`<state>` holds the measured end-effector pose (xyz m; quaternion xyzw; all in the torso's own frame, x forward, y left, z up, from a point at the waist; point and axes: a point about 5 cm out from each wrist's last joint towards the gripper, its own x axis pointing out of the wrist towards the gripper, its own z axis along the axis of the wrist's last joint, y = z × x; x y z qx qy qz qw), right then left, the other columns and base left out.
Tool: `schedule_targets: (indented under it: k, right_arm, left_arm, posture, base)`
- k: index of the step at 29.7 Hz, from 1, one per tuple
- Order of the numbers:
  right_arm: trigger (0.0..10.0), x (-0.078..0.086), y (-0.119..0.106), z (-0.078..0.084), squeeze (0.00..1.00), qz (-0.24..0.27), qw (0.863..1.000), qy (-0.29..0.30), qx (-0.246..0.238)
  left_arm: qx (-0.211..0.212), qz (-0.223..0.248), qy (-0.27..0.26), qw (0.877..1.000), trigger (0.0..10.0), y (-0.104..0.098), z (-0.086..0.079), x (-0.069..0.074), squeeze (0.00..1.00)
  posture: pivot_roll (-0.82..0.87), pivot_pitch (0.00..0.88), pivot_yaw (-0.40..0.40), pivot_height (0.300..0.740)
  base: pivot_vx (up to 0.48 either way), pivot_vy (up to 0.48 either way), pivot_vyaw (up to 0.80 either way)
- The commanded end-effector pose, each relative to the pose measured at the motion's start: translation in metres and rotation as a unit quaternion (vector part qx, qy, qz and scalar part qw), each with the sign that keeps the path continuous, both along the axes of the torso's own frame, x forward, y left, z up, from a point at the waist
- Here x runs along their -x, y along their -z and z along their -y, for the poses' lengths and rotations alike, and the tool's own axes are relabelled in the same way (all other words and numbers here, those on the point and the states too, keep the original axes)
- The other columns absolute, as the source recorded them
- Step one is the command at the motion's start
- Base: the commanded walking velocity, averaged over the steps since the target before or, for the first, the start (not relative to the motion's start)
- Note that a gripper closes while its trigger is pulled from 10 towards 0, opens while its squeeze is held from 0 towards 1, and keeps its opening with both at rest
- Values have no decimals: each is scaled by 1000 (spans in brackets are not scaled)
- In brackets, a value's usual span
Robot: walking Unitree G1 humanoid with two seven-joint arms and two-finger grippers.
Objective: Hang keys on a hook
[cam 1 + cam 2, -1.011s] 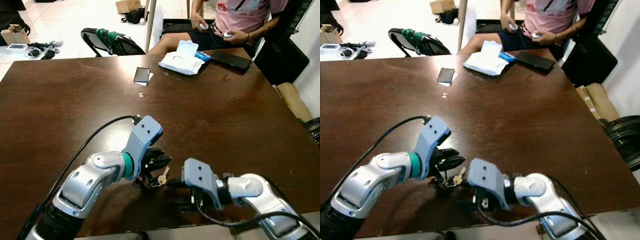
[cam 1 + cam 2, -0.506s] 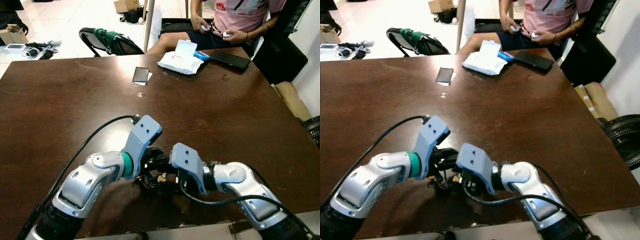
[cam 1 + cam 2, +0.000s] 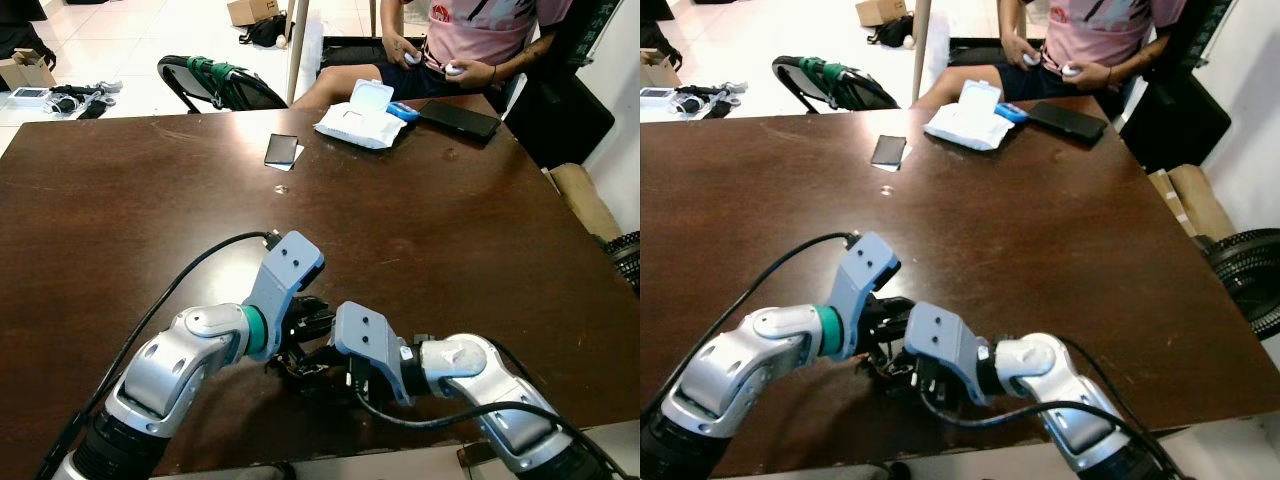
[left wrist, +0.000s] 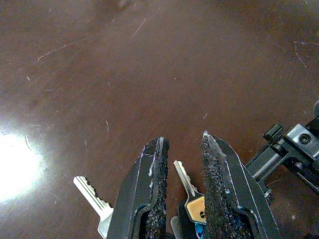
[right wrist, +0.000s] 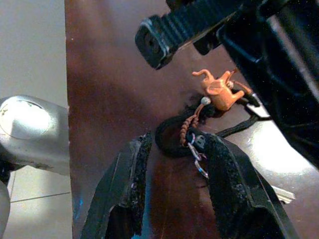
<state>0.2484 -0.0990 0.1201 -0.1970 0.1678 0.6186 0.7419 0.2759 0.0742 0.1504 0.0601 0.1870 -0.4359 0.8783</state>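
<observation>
Left gripper (image 4: 182,149): parted, above keys (image 4: 192,191).
Right gripper (image 5: 172,149): parted, straddling cord loop (image 5: 169,137).
Keys: light, floppy bunch; take the loop, 12 o'clock of fingers.

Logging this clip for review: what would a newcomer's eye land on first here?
Both silver arms meet at the near edge of the dark wooden table, the left claw and right claw closing in on a bunch of keys with an orange charm. At the far edge sits a person.
</observation>
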Motion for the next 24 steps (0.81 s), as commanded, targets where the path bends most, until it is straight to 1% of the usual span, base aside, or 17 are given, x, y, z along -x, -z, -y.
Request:
schedule_targets:
  k: [1, 15, 17, 18, 20, 21, 22, 23, 24]
  right_arm:
    - [10000, 5, 7, -3, 0, -11, 1000, -6, 2]
    - [10000, 8, 11, -5, 0, -18, 1000, -19, 1]
    - [10000, 8, 11, -5, 0, -10, 1000, -17, 3]
    - [10000, 6, 10, -4, 0, 13, 1000, -9, 9]
    - [10000, 6, 10, -4, 0, 13, 1000, -9, 9]
    - [10000, 5, 9, -3, 0, 29, 999, -4, 14]
    - [10000, 5, 9, -3, 0, 29, 999, -4, 14]
    - [10000, 3, 9, -1, 0, 56, 998, 12, 21]
    - [10000, 3, 9, -1, 0, 60, 998, 16, 21]
  left_arm:
    - [-4, -9, -2, 1000, 10000, 5, -2, 2, 0]
    - [-3, -13, -3, 1000, 10000, 8, -1, 2, 0]
    - [-3, -13, -4, 1000, 10000, 8, -1, 2, 0]
    - [-3, -13, -5, 1000, 10000, 8, -2, 2, 0]
    - [-3, -13, -5, 1000, 10000, 8, -2, 2, 0]
    - [-3, -14, -6, 1000, 10000, 8, -2, 2, 0]
    - [-3, -14, -6, 1000, 10000, 8, -2, 2, 0]
    - [-4, -14, -5, 1000, 10000, 9, -3, 2, 0]
    - [-4, -14, -5, 1000, 10000, 9, -3, 2, 0]
  posture:
    - [81, 42, 123, 740]
    - [77, 36, 113, 740]
    - [75, 34, 113, 740]
    - [72, 35, 114, 740]
    - [72, 35, 114, 740]
    - [71, 35, 114, 740]
    - [71, 35, 114, 740]
    - [65, 34, 120, 740]
    - [65, 34, 121, 740]
  base:
    - [0, 0, 0]
    - [0, 0, 0]
    - [0, 0, 0]
    - [0, 0, 0]
    - [0, 0, 0]
    - [0, 0, 0]
    - [0, 0, 0]
    - [0, 0, 0]
    - [0, 0, 0]
